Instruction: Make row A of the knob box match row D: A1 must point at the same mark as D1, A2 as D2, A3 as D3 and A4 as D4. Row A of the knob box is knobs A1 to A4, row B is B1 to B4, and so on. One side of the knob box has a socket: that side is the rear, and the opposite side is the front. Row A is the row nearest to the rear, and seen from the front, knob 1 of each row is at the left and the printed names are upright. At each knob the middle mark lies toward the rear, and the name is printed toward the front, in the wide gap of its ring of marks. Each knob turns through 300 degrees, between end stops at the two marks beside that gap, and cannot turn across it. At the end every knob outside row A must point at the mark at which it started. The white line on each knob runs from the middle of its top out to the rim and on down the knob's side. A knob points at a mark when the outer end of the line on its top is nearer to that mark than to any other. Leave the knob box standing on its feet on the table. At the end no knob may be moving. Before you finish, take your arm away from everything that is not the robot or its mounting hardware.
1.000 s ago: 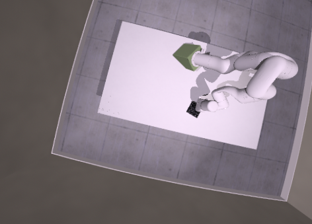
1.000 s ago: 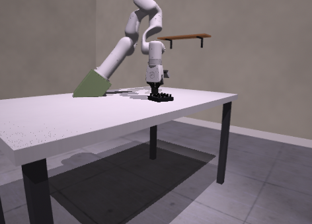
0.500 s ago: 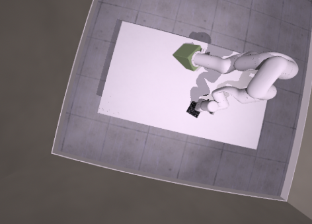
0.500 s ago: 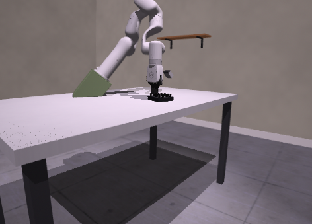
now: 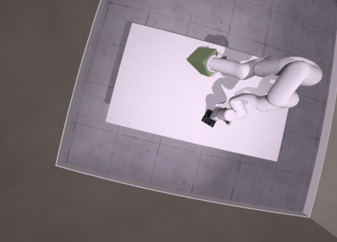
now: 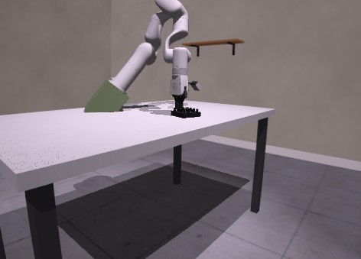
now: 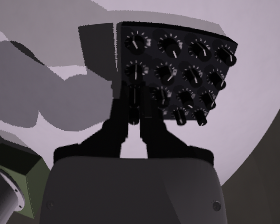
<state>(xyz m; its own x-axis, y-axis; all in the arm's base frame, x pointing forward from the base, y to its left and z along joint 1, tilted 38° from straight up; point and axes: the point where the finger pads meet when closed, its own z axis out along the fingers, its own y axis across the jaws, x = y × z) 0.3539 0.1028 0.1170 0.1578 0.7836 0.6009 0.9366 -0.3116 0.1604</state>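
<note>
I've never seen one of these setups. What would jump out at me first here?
Probably the white robot arm, looping up from a green wedge-shaped base at the far side of the white table. Its gripper points straight down, fingers closed on a knob at one edge of a small black knob box about halfway along the table. A wooden shelf hangs on the wall behind.
</note>
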